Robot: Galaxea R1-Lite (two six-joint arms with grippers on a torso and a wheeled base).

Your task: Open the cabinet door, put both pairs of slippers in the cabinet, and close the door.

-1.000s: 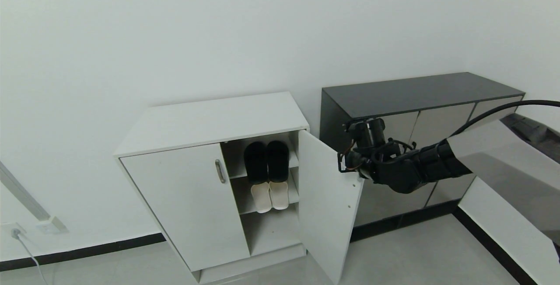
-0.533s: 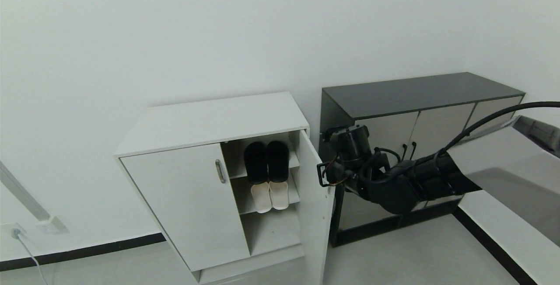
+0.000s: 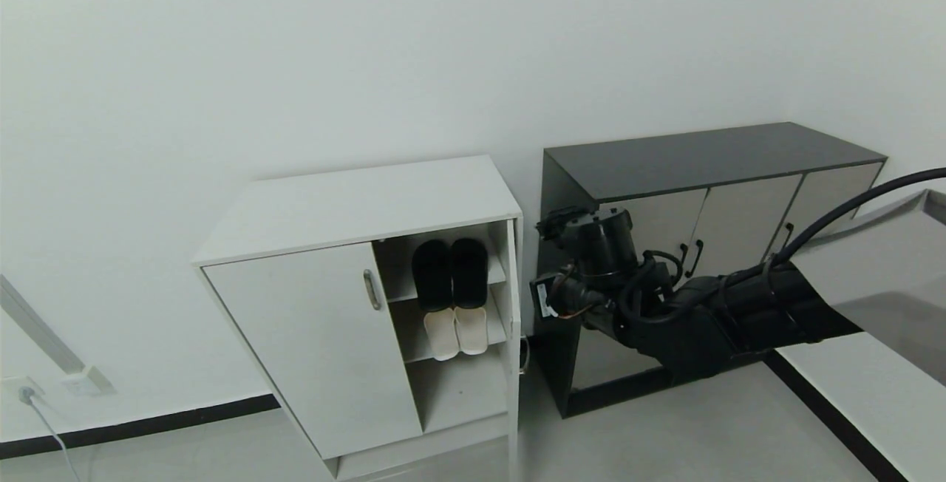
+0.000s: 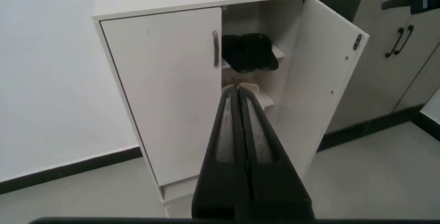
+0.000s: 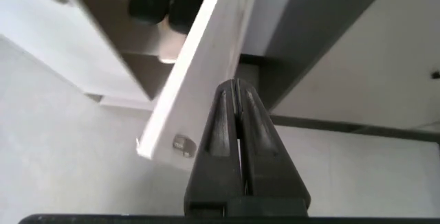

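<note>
The white cabinet [image 3: 355,205] has its left door [image 3: 318,341] closed and its right door [image 3: 514,364] standing out, seen edge-on. Inside, black slippers [image 3: 451,271] lie on the upper shelf and white slippers [image 3: 457,330] on the shelf below. My right gripper [image 3: 547,296] is shut and empty, at the outer face of the open door [image 5: 199,66]; its fingertips [image 5: 238,86] are pressed together by the panel's edge. My left gripper [image 4: 238,90] is shut and empty, held well in front of the cabinet [image 4: 165,80], where the black slippers [image 4: 251,51] show past the open door [image 4: 330,66].
A dark grey sideboard [image 3: 709,157] stands against the wall just right of the white cabinet, close behind my right arm. A wall socket with a cable [image 3: 26,393] is at the far left. A white slab [image 3: 865,393] lies low right. Grey floor [image 3: 665,438] is open in front.
The right door has swung from wide open toward the cabinet and now stands edge-on. My right arm has moved left along with it, staying at its outer face.
</note>
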